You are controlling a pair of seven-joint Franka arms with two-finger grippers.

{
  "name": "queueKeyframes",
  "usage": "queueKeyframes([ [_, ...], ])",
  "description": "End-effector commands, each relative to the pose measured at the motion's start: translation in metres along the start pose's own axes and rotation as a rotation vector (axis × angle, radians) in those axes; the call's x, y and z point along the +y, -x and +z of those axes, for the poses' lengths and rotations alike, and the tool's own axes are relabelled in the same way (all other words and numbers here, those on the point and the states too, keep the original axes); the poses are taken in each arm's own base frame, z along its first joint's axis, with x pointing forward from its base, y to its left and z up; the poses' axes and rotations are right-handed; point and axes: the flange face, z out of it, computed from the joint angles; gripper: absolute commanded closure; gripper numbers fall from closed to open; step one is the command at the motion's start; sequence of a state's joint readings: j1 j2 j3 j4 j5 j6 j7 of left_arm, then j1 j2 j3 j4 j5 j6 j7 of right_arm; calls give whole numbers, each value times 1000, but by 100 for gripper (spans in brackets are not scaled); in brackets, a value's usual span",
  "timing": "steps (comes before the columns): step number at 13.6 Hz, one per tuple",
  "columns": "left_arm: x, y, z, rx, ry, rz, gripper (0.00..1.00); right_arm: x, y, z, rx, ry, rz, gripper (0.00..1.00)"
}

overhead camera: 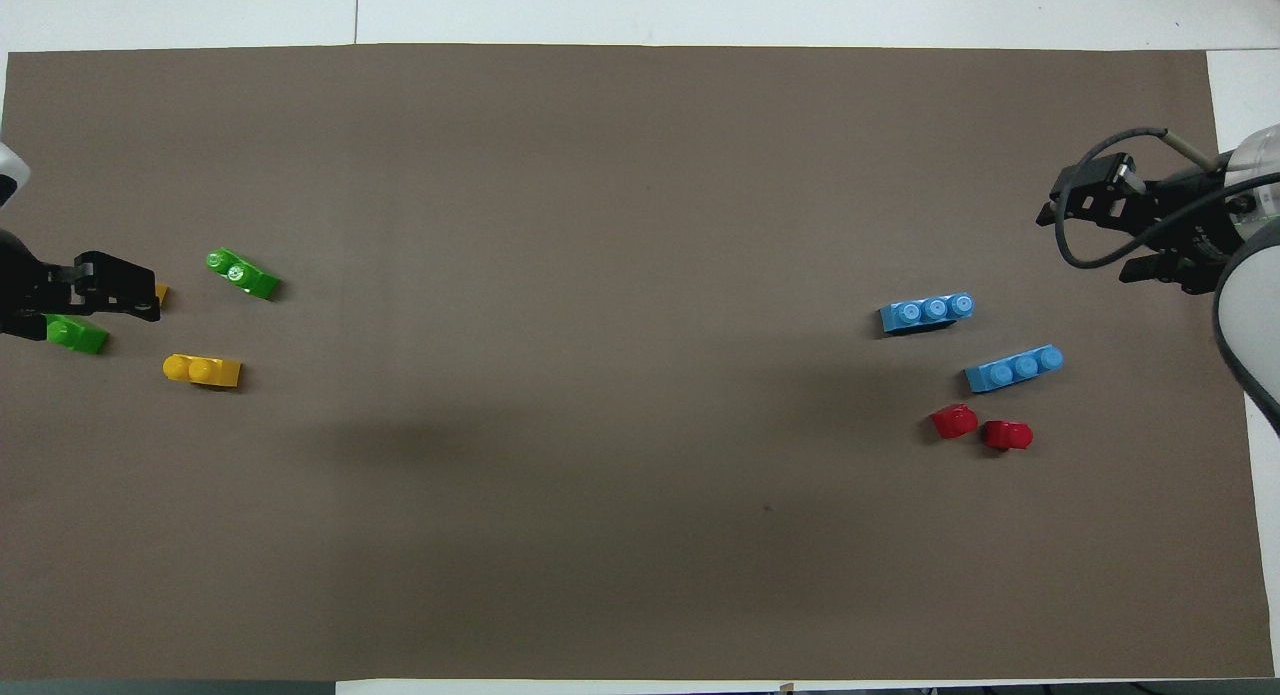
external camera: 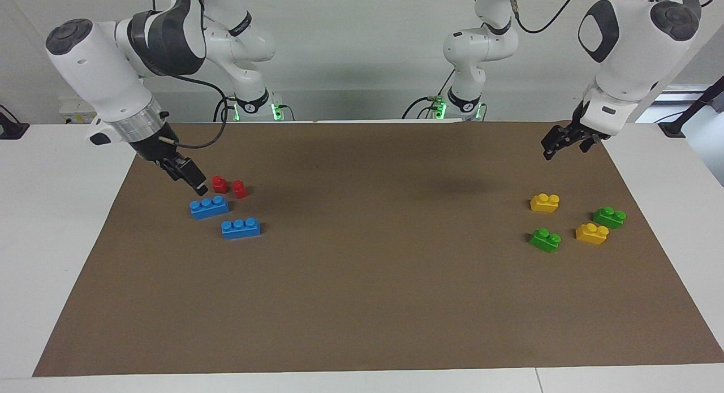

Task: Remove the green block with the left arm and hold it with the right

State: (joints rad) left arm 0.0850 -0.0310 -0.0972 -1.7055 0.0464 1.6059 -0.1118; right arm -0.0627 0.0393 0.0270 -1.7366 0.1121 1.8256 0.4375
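Plainly, nothing of the task is done yet. Reading the facing view as a clock face centred on the brown mat (external camera: 362, 268), which covers most of the white table (external camera: 56, 240), we find the left arm (external camera: 628, 54) coming in at two o'clock and the right arm (external camera: 96, 70) at ten o'clock.

The left gripper (external camera: 567, 142) hangs in the air over the mat's edge at the left arm's end, its fingers spread and holding nothing. The right gripper (external camera: 192, 178) is high over the mat, beside the blue bricks (external camera: 209, 207). Its fingers stand open.

The green block (external camera: 545, 240) lies flat on the mat at about three o'clock from the centre, untouched and apart from its neighbours. A darker green brick (external camera: 609, 217) sits at two o'clock from it. One yellow brick (external camera: 544, 202) lies at twelve o'clock from it and another (external camera: 591, 233) at three. Two small red bricks (external camera: 220, 184) lie at the right arm's end, at twelve o'clock from the blue ones.

As we judge it, everything is left to do. The left gripper must come down on the green block and lift it, then pass it across to the right gripper to hold.
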Motion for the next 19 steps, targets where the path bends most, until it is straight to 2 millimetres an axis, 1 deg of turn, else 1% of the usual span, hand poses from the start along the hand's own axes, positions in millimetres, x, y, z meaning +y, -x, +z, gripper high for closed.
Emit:
queueKeyframes([
  [1,9,17,-15,-5,8,30,0,3,15,-17,-9,110,-311,0],
  [2,8,23,-24,9,13,34,0,3,20,-23,-8,127,-434,0],
  [3,9,24,-26,11,14,34,0,-2,25,-27,-6,125,-513,0],
  [4,8,26,-27,8,23,31,0,-1,27,-24,-13,127,-519,0],
  [5,9,26,-27,0,55,22,0,-3,28,-26,0,124,-525,0],
  [6,6,27,-33,3,81,13,0,-3,29,-26,-5,122,-522,0],
  [8,6,29,-38,-9,87,17,0,3,29,-27,-35,112,-509,0],
  [10,10,30,-37,-18,85,25,0,2,33,-25,-63,127,-513,0],
  [13,11,31,-37,-21,84,30,0,3,36,-25,-92,139,-513,0],
  [19,14,31,-36,-23,84,36,0,5,34,-25,-76,169,-534,0],
])
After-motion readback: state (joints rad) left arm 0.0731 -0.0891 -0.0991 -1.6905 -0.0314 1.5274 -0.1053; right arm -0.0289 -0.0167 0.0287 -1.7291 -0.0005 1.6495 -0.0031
